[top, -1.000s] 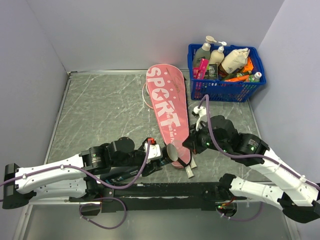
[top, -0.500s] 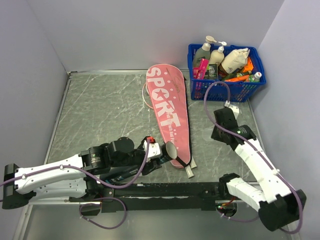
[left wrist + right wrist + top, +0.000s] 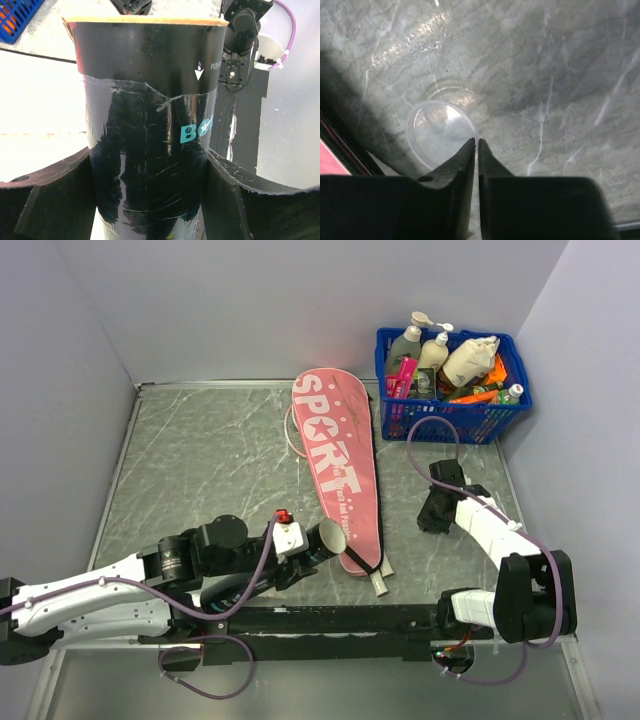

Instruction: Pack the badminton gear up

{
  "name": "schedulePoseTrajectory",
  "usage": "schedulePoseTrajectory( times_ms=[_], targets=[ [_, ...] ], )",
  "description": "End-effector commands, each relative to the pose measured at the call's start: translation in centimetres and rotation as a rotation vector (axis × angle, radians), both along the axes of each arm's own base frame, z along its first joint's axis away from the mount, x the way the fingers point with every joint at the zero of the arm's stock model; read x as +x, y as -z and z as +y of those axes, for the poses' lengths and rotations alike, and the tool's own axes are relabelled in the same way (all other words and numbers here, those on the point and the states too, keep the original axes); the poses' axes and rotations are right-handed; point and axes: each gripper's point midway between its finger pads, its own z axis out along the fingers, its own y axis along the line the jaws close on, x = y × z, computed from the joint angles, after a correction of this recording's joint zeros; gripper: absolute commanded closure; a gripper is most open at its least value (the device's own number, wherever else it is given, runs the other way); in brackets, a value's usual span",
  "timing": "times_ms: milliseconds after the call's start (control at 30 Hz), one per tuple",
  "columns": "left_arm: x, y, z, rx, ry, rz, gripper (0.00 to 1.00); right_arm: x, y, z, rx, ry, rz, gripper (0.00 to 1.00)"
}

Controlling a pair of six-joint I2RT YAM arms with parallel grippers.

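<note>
The long pink racket cover point(image 3: 338, 465) lettered "SPORT" lies lengthwise mid-table. A pale racket handle point(image 3: 379, 583) sticks out of its near end. My left gripper point(image 3: 303, 550) point(image 3: 150, 167) is shut on the slim black tube point(image 3: 150, 110). The tube's round mouth point(image 3: 333, 536) points at the cover's near end. My right gripper point(image 3: 431, 519) point(image 3: 476, 143) points down at the table right of the cover. Its jaws stand a thin slit apart, just over the rim of a clear round lid point(image 3: 437, 132) that rests on the marble.
A blue plastic basket point(image 3: 450, 426) full of bottles stands at the back right, and its corner point(image 3: 15, 15) shows in the left wrist view. The black base rail point(image 3: 330, 620) runs along the near edge. Grey walls close in the table on three sides.
My right arm swung from the tube's mouth by the cover's near end out to the right and came down to the table. My left arm drew the tube slightly back and left.
</note>
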Motion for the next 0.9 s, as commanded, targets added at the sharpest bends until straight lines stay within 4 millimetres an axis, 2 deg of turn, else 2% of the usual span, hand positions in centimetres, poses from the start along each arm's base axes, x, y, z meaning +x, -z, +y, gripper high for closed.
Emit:
schedulePoseTrajectory(
  times_ms=[0, 167, 300, 467, 800, 867],
  targets=[
    [-0.5, -4.4, 0.1, -0.125, 0.009, -0.02, 0.99, 1.7, -0.3, 0.2, 0.023, 0.031, -0.053, 0.78],
    [-0.7, -4.9, 0.3, -0.142, 0.018, -0.024, 0.99, 1.6, -0.9, -0.6, -0.019, 0.047, -0.06, 0.64],
    [-0.8, -5.0, 0.4, -0.147, 0.021, -0.023, 0.99, 2.1, -2.0, 0.6, 0.039, 0.0, -0.109, 0.59],
    [-0.7, -5.0, 0.3, -0.145, 0.019, -0.023, 0.99, 3.2, -2.5, 3.0, 0.126, -0.09, -0.127, 0.58],
    [-0.6, -4.7, 0.3, -0.135, 0.011, -0.024, 0.99, 4.0, -1.5, 5.9, 0.088, -0.156, -0.062, 0.58],
    [-0.6, -4.6, 0.3, -0.134, 0.011, -0.025, 0.99, 4.4, -1.1, 5.6, 0.043, -0.144, -0.049, 0.58]
  ],
)
